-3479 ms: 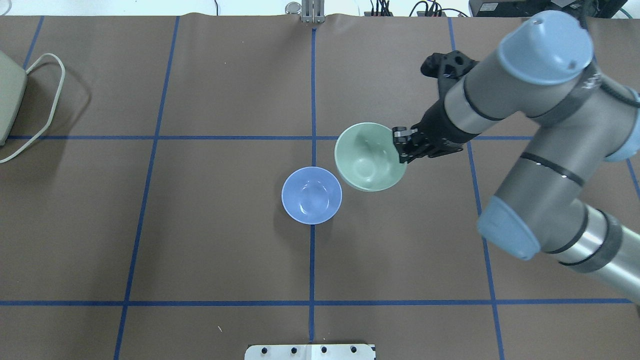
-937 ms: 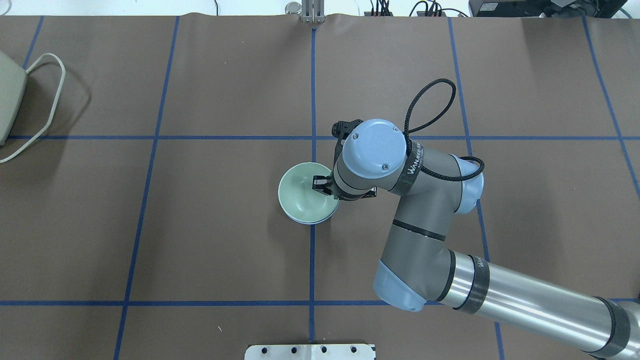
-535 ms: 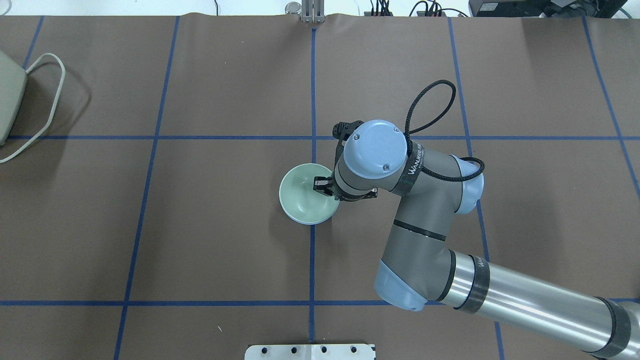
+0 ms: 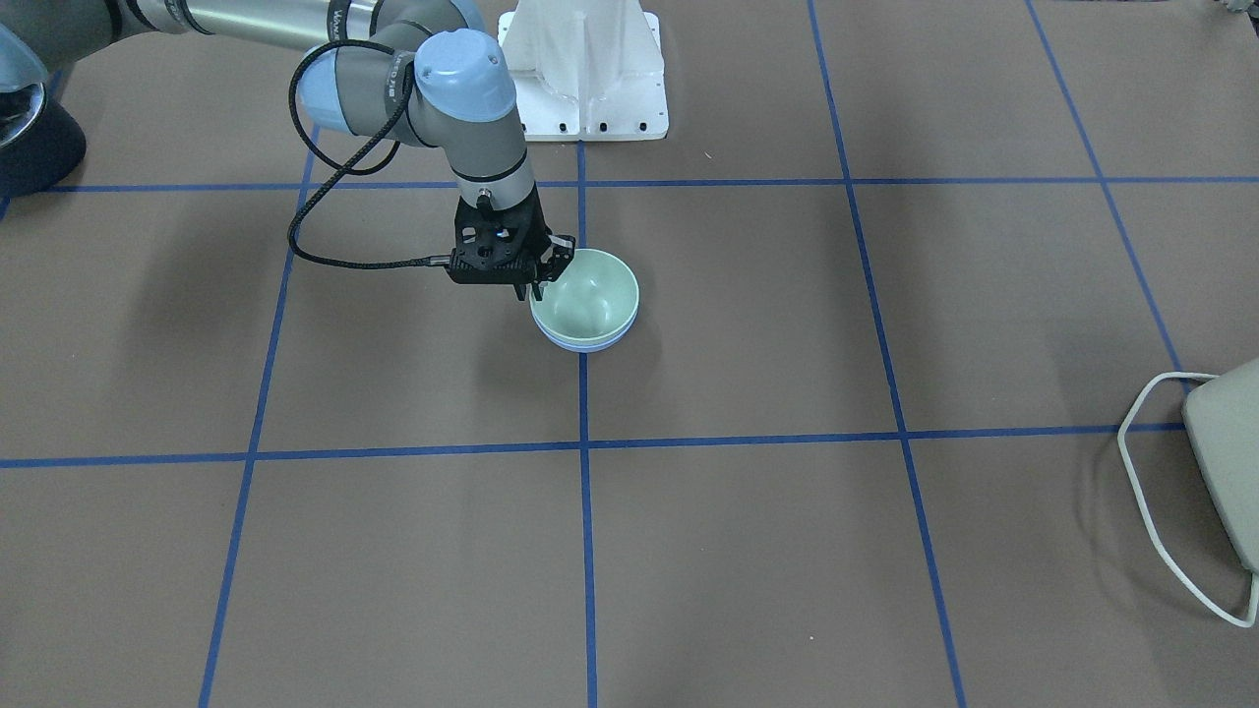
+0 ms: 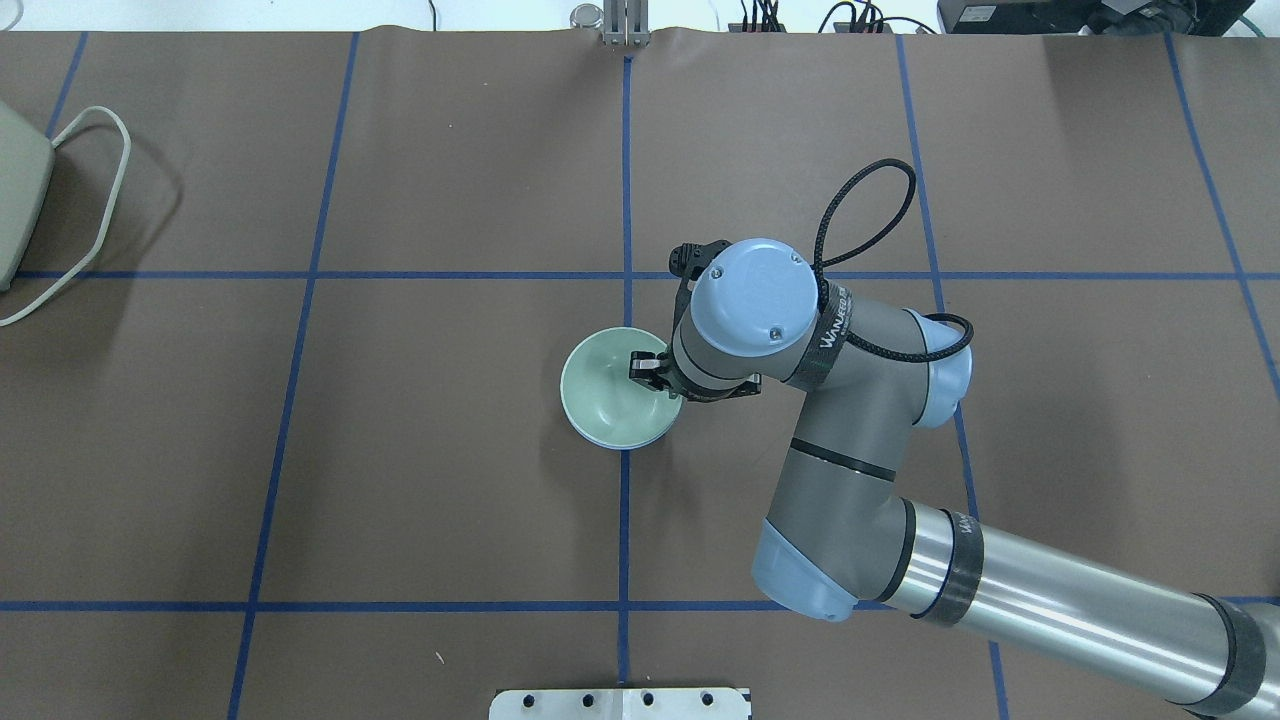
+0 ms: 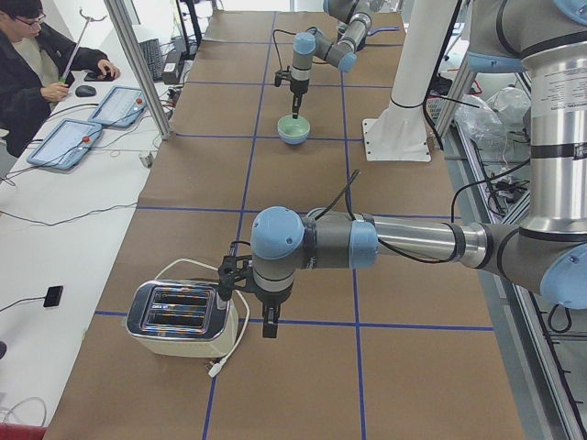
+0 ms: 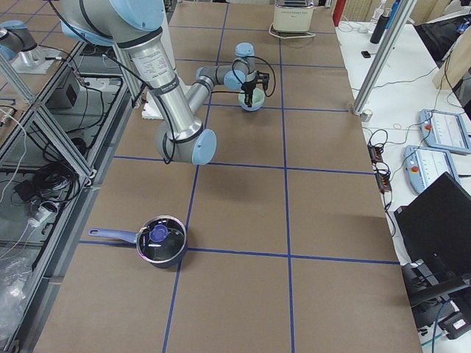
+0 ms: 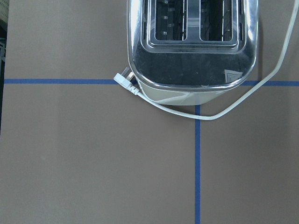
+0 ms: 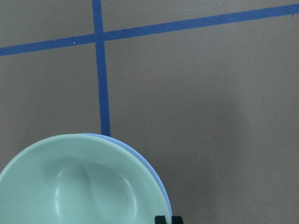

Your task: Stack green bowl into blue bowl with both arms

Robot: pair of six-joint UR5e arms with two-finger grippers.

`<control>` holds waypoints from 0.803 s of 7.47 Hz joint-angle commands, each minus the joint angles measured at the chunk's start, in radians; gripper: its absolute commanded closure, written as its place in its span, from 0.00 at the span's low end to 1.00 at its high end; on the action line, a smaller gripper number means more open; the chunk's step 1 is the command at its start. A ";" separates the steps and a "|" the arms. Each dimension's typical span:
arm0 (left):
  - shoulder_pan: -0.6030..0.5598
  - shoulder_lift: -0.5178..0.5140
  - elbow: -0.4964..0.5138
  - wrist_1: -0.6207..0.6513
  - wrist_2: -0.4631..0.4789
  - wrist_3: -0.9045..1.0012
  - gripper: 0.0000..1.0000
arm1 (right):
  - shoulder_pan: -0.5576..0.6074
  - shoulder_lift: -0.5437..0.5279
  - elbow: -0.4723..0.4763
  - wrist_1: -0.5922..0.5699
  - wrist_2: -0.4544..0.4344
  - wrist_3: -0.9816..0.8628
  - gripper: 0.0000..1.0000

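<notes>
The pale green bowl [image 5: 608,392] sits nested inside the blue bowl [image 5: 628,445], of which only a thin rim shows below it, on the table's middle line of blue tape. Both also show in the front view as the green bowl [image 4: 588,300] over the blue rim [image 4: 585,346]. My right gripper [image 5: 648,370] points down and is opening to let go of the green bowl's right rim, with one finger inside and one outside. The right wrist view shows the green bowl [image 9: 84,186] with the blue rim [image 9: 159,183] behind it. My left gripper [image 6: 270,326] hangs beside a toaster; I cannot tell if it is open or shut.
A toaster [image 6: 179,319] with a white cord stands at the table's left end; it also shows in the left wrist view [image 8: 191,46]. A lidded pot [image 7: 160,241] stands at the right end. The white pedestal base [image 4: 585,69] is on my side of the bowls.
The right arm carried the green bowl from the air right of the blue bowl down into it. In the last second the green bowl shifted slightly right with the gripper.
</notes>
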 commanded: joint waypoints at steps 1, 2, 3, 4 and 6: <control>0.000 0.000 0.003 0.000 0.002 -0.001 0.02 | 0.063 0.002 0.012 -0.005 0.024 -0.068 0.00; 0.000 0.000 0.003 0.002 0.002 -0.004 0.02 | 0.141 -0.006 0.014 -0.013 0.088 -0.120 0.00; 0.014 0.000 0.002 0.002 0.000 -0.013 0.02 | 0.234 -0.021 0.014 -0.024 0.155 -0.239 0.00; 0.047 -0.001 0.002 0.005 0.000 -0.021 0.02 | 0.328 -0.058 0.014 -0.024 0.235 -0.362 0.00; 0.069 0.002 -0.005 -0.053 0.000 -0.132 0.02 | 0.491 -0.142 0.015 -0.044 0.346 -0.595 0.00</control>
